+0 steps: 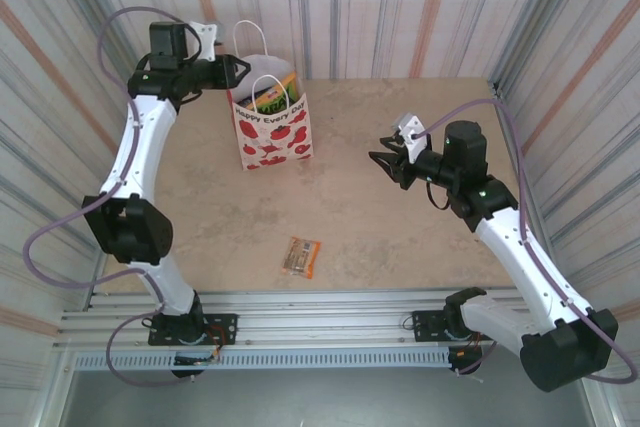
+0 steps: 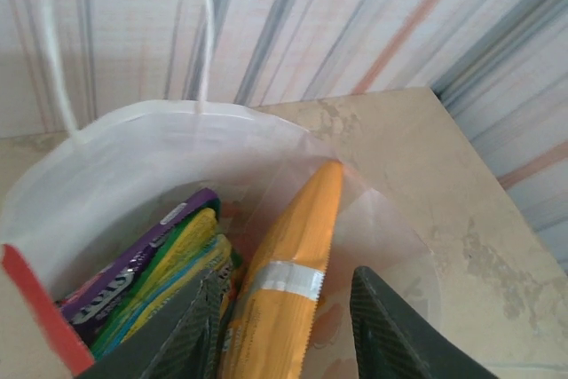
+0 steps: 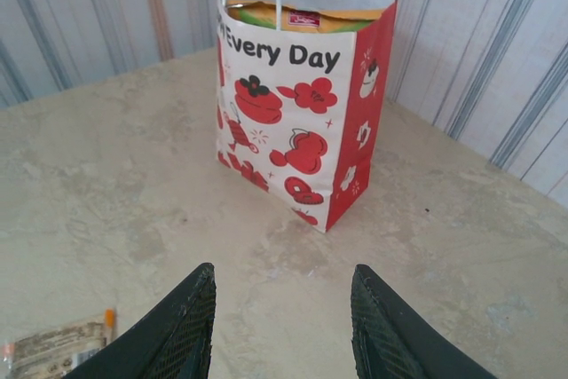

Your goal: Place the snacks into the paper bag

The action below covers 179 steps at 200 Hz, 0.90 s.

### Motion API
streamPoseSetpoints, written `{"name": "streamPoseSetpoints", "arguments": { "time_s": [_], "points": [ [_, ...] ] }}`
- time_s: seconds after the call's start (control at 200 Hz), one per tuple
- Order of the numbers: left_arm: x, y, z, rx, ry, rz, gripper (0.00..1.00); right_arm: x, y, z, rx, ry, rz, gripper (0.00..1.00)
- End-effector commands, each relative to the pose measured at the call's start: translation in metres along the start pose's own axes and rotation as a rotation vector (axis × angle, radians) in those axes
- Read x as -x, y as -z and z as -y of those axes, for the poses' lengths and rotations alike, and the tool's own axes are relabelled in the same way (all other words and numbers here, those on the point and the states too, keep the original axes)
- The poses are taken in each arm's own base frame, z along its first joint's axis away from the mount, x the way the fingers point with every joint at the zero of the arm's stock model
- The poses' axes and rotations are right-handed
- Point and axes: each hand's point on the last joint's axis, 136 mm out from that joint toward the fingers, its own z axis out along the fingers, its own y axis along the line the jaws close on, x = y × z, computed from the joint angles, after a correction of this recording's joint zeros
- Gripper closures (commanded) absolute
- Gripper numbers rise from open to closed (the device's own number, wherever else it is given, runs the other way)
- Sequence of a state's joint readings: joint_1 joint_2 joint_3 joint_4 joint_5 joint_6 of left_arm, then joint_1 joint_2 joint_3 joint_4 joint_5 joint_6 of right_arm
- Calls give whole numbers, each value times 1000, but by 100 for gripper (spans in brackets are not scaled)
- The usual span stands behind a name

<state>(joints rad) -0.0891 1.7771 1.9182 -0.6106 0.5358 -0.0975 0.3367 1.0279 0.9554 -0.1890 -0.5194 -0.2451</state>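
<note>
The right fingers [image 3: 188, 326] stand apart with nothing between them, hanging over bare tabletop [image 1: 400, 237]. In the right wrist view the bar [image 3: 55, 346] lies on the tabletop at about 8 o'clock from them, near, cut off by the frame's corner. What shows of it runs crosswise, roughly 9 to 3. From above, the same bar sits at about 7 o'clock from these fingers, in the open and well apart from everything else. It is too small there to read its long axis with confidence.

The left fingers [image 2: 191, 335] are also apart, poised over the open mouth of the bag [image 1: 272, 127]. An orange packet [image 2: 293, 255] stands on end between them, with a clear gap on the right side, so it looks loose rather than clamped. At 9 o'clock from it, a purple packet [image 2: 133, 277] and green-yellow ones stand on edge inside the bag.

The bag stands upright at 12 o'clock from the bar, toward the far side of the tabletop.

The bar looks like the one snack left outside. The right arm is the nearer one, but I judge the next move to be the left arm's, its gripper going down to the bag's mouth while the right arm stays put.
</note>
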Motion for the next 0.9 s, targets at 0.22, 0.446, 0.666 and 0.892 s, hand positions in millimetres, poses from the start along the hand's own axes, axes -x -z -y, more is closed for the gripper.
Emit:
{"name": "streamPoseSetpoints", "arguments": {
  "time_s": [0.22,0.446,0.666,0.892],
  "points": [
    [-49,-43,22,-98,-145,-251,46,4,1,0,-7,34,-19,57],
    [-61,-65,11,-49,-218,-307,36,0,-3,1,-6,32,-31,57],
    [-81,-82,-3,-45,-225,-409,39,-2,-5,3,-6,33,-38,56],
    [-85,-91,-4,-65,-235,-423,58,-4,-8,2,3,28,-42,60]
  ]
}}
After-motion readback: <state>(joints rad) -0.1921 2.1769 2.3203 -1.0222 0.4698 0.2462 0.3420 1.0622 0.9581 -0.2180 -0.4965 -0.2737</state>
